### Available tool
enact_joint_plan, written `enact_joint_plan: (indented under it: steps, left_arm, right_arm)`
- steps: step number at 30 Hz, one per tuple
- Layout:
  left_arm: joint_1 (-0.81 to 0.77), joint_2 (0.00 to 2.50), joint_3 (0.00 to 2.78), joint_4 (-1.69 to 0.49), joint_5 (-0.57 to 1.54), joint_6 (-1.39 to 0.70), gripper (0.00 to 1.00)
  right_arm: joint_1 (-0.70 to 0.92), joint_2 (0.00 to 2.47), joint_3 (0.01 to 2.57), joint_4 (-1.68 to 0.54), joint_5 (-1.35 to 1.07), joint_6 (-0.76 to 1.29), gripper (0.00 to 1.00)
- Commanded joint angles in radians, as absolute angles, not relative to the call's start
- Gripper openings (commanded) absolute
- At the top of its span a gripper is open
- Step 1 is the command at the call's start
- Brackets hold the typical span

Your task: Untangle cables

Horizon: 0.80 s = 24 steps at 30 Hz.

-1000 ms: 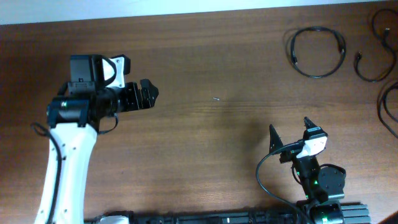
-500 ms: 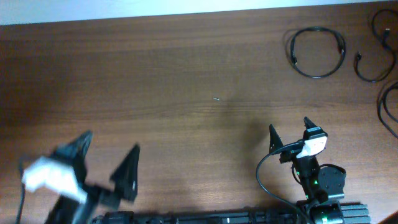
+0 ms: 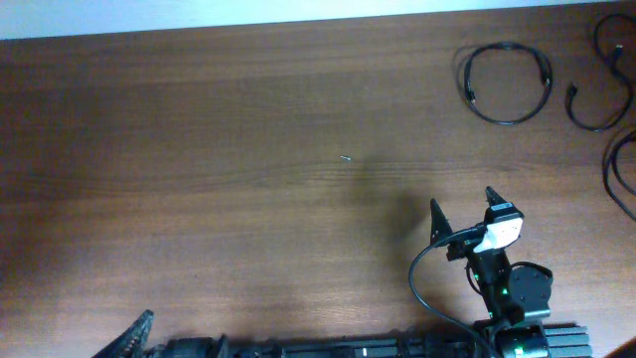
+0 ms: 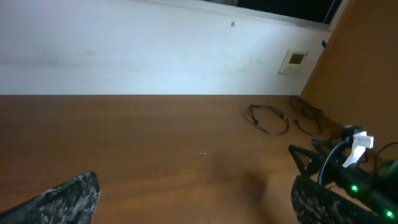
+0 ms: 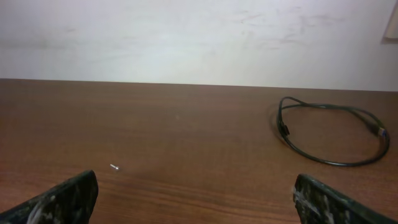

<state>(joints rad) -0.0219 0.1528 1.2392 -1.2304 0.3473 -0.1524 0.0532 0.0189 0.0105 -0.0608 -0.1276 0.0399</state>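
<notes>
Thin black cables lie at the table's far right. One cable loop [image 3: 509, 84] lies separate; it also shows in the right wrist view [image 5: 333, 134] and the left wrist view [image 4: 268, 118]. A second cable [image 3: 596, 107] and a third [image 3: 621, 174] lie by the right edge, partly cut off. My right gripper [image 3: 465, 212] is open and empty at the front right, well short of the loop. My left gripper [image 4: 196, 199] is open and empty; in the overhead view only the two fingertips show at the bottom left edge.
A tiny pale speck, like a small screw [image 3: 345, 158], lies mid-table and shows in the right wrist view [image 5: 114, 167]. A white wall runs behind the table's far edge [image 3: 298, 25]. The arm bases sit along the front edge.
My left arm has swung back from the left middle of the table to the front edge and is almost out of the overhead view. The right arm and the cables have not moved.
</notes>
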Motion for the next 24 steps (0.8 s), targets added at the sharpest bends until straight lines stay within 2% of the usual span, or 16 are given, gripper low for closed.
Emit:
enact_joint_plan:
  steps: [1, 10, 21, 24]
  left_arm:
    - [-0.017, 0.08, 1.177, -1.222, 0.336, -0.14, 0.99]
    - [-0.017, 0.006, 0.996, -1.092, 0.302, -0.14, 0.99]
    - [-0.017, 0.006, 0.52, -0.595, 0.238, -0.136, 0.99]
    - [-0.017, 0.006, 0.425, -0.461, 0.239, -0.077, 0.99]
  right_arm:
    - [0.059, 0.017, 0.006, -0.068, -0.119, 0.03, 0.99]
    - [0.059, 0.017, 0.006, -0.068, -0.119, 0.03, 0.99]
    - [0.059, 0.017, 0.006, -0.068, -0.119, 0.03, 0.99]
    - [0.059, 0.017, 0.006, -0.068, -0.119, 0.03, 0.99]
